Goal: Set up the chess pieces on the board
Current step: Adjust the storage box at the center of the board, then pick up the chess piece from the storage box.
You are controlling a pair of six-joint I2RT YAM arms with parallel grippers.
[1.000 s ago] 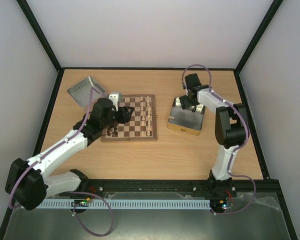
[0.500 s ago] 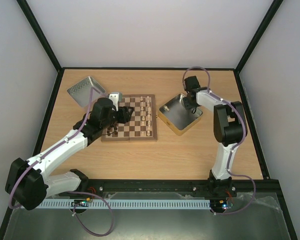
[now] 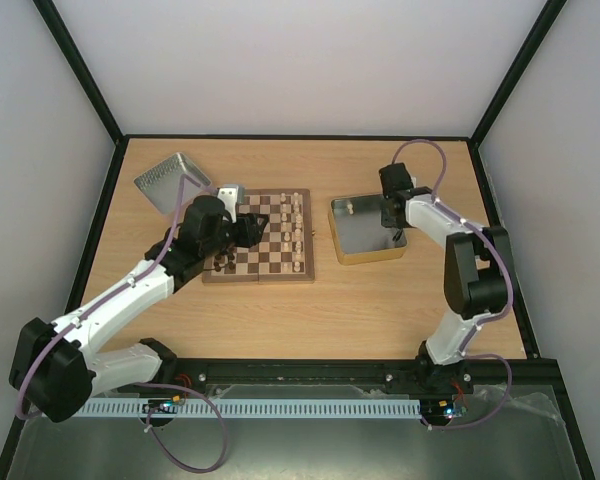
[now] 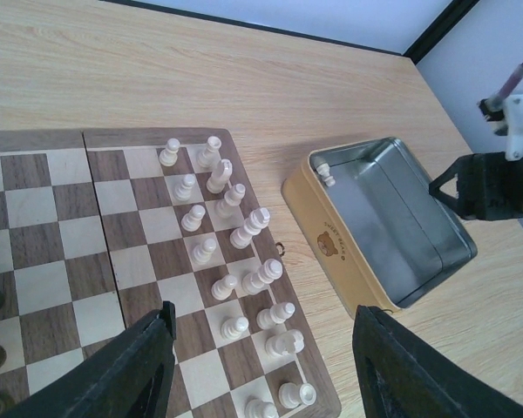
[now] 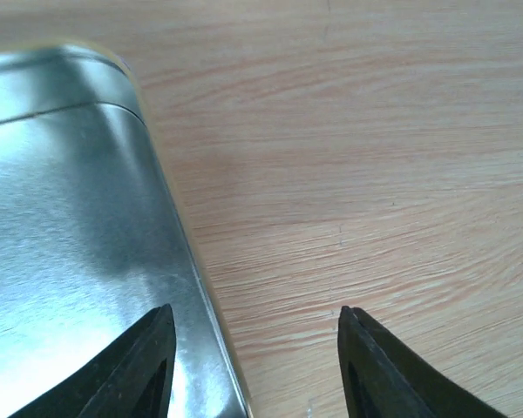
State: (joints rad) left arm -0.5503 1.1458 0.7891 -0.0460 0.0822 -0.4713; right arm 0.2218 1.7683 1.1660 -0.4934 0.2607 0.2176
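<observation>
One small cream chess piece (image 4: pixel 325 174) sits in the far-left corner of the shiny rectangular gold-sided metal tin (image 4: pixel 331 239). The other cream pieces (image 4: pixel 235 261) fill two files at the right edge of the square brown-and-cream checked wooden board (image 4: pixel 157 138), all upright.

Change noted: the tin slewed on the pale wooden table (image 3: pixel 380 310) and now lies square beside the board. The right gripper (image 5: pixel 253 366) has come out to the tin's right rim, jaws apart and gripping nothing. The left gripper (image 4: pixel 261 366), unmoved, hangs spread and empty over the board.

Judgement: the last piece still needs fetching.
</observation>
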